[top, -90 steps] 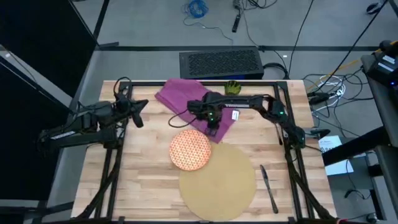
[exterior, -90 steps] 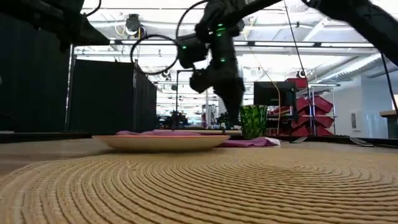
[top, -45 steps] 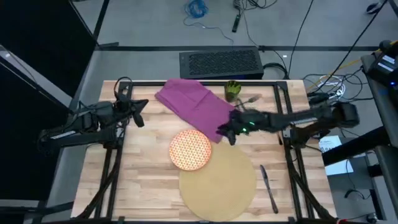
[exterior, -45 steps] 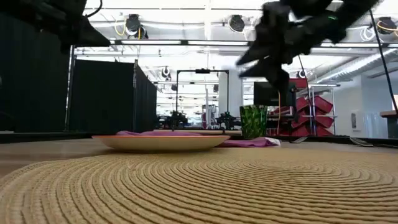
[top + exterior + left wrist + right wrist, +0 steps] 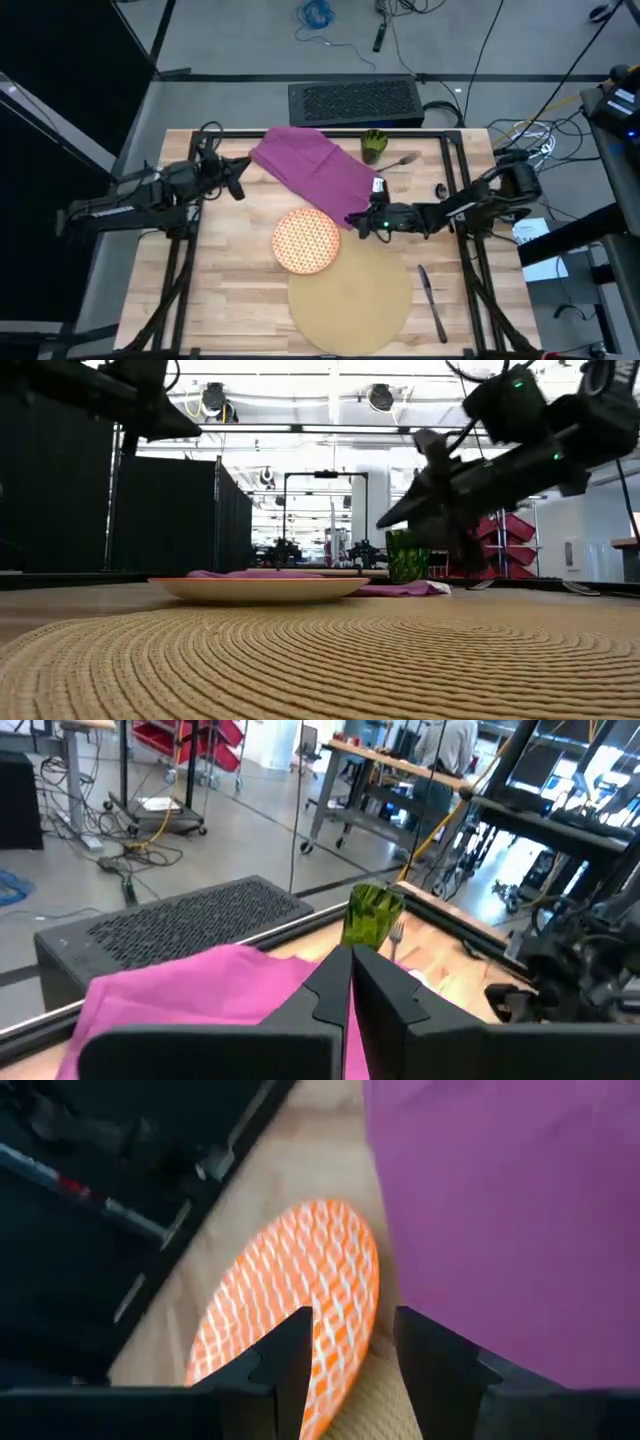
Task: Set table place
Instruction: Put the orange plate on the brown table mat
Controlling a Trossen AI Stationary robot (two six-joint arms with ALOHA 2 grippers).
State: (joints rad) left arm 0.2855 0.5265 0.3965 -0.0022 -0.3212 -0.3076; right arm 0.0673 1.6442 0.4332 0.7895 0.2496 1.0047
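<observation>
Pale wood planks form the table (image 5: 230, 290), framed in black metal. In the high view, the tan mat (image 5: 352, 288) is taken as the landmark. The orange-and-white plate (image 5: 305, 241) overlaps its far-left edge, not yet centred on it. The purple napkin (image 5: 315, 170) is spread beyond the plate, the green cup (image 5: 374, 143) and fork (image 5: 400, 160) lie farther back, and the knife (image 5: 431, 295) lies just right of the mat. The right gripper (image 5: 362, 222) is held low at the mat's far edge, between plate and napkin corner, judged to be positioned for a pick of one of them. The left gripper (image 5: 240, 187) waits well left of the mat, above bare wood. Grey floor with cables is seen around the table.

In the low view, the mat's coiled weave (image 5: 320, 660) fills the foreground with the plate (image 5: 258, 588) resting behind it; the right arm's gripper (image 5: 400, 512) hangs above the table near the cup (image 5: 406, 555). An open hall with ceiling lights and dark partitions lies behind.

In the left wrist view, the fingers (image 5: 322, 992) are seen closed together, empty, aimed over the napkin (image 5: 200, 995) toward the cup (image 5: 373, 915). A person stands far off among racks.

In the right wrist view, the fingers (image 5: 285, 1355) are set apart, holding nothing, over the plate (image 5: 290, 1300) and beside the napkin (image 5: 500, 1220)
</observation>
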